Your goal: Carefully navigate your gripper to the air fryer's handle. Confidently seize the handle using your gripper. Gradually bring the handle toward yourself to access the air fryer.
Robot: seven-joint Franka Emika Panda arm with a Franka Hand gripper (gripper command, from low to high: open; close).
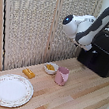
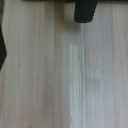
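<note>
The air fryer, a big matte black box, stands on the wooden table at the exterior view's right. My white and black arm reaches down from the upper right, and the white hand of the gripper hangs just in front of the fryer's front face. Its fingers are too small and blurred there to read. In the wrist view the chunky black handle juts from the fryer's dark front edge above bare wood. One dark finger shows at that view's left edge, and nothing is seen held.
A pink cup stands mid-table, with a small white bowl of yellow food behind it. A yellow block and a large patterned plate lie toward the exterior view's left. A woven screen backs the table.
</note>
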